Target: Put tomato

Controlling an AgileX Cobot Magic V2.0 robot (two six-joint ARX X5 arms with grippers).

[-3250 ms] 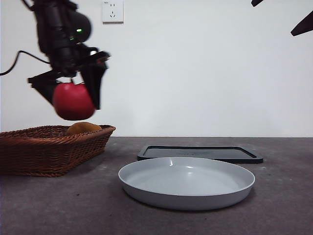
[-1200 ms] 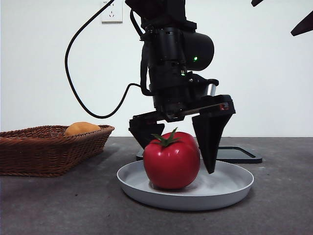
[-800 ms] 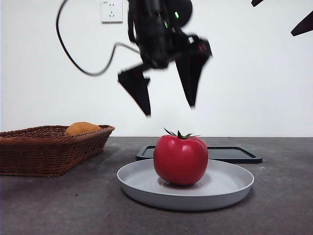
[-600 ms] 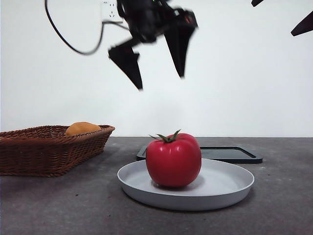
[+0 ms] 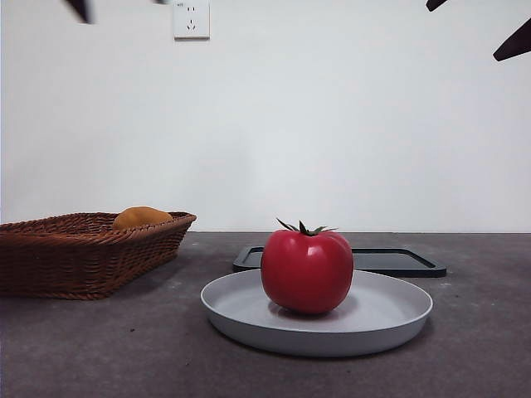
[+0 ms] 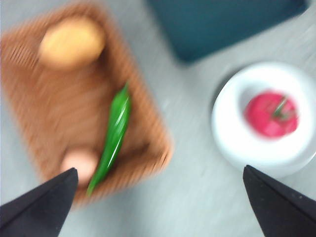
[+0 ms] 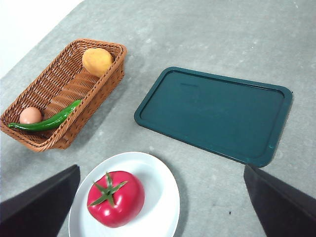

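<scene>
The glossy red tomato with its green stem up stands upright in the grey-white plate. It also shows in the left wrist view and the right wrist view. My left gripper is open and empty, high above the table between the basket and the plate; in the front view only a black tip shows at the top left. My right gripper is open and empty, high above the table to the right of the plate, a black tip at the top right.
A wicker basket stands at the left and holds an orange rounded fruit, a green chilli and an egg. A dark green tray lies behind the plate.
My left gripper carried the tomato from above the basket to the plate, let it go, then rose and moved left almost out of the front view. The tomato rocked.
</scene>
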